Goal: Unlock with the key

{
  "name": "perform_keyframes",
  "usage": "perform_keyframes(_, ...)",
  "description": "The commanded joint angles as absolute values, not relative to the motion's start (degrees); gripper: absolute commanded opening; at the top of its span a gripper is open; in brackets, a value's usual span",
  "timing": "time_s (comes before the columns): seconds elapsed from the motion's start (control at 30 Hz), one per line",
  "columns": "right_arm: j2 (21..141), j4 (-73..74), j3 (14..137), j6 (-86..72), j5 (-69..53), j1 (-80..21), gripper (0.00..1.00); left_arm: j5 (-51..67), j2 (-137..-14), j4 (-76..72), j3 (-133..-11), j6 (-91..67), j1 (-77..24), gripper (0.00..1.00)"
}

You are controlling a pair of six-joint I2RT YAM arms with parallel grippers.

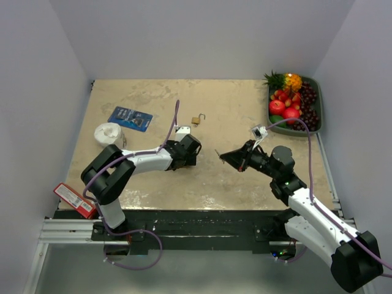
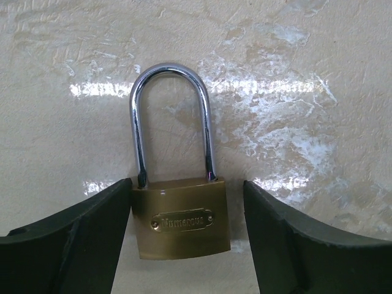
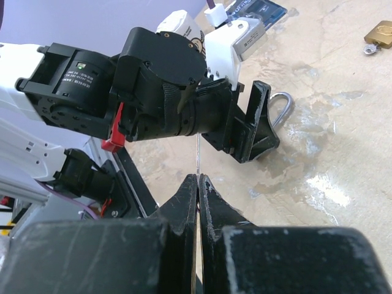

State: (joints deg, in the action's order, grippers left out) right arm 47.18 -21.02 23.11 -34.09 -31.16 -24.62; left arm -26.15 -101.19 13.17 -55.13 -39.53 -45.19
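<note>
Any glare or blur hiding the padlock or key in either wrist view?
Left wrist: glare patches on the table behind the shackle, yet the padlock is sharp. Right wrist: the key shows only as a thin edge-on sliver above the shut fingers.

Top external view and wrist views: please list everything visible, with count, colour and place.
long-shackled brass padlock: 1, gold and chrome, between left jaws
small brass padlock: 1, gold, centre back
thin metal key: 1, silver, in right jaws
flat blue packet: 1, blue, back left
white roll: 1, white, left
red box: 1, red, near-left edge
green tray of fruit: 1, green, back right
left gripper: 1, black, open
right gripper: 1, black, shut on key
</note>
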Motion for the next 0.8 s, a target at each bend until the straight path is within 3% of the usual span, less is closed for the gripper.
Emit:
perform_keyframes(0.0, 46.41, -23.47, 22.59, -34.98, -31.20, -24.26, 0.00, -21.71, -105.73, 24.08, -50.63, -40.61, -46.23, 0.70)
perform_keyframes(0.07, 45.97, -23.38, 22.33, -35.16, -30.94, -24.26, 0.00, -21.80, -106.34, 23.82, -50.71, -40.17, -46.23, 0.61)
perform_keyframes(0.1, 45.88, -23.20, 22.24, -35.16, -30.76, -24.26, 0.00, -21.62, -106.43, 23.56, -50.71, -40.25, -46.23, 0.52)
perform_keyframes(0.4, 44.47, -13.55, 24.96, -28.93, -26.11, -24.26, 0.00, -13.56, -102.49, 15.04, -51.59, -42.80, -46.23, 0.00)
perform_keyframes(0.6, 45.17, -11.33, 24.88, -27.59, -23.38, -24.70, 0.00, -6.26, -95.28, 6.16, -51.50, -47.98, -46.23, 0.00)
perform_keyframes(0.77, 49.65, -16.96, 24.78, -29.27, -18.30, -31.80, 0.00, -2.82, -89.66, -1.38, -51.07, -53.17, -46.23, 0.00)
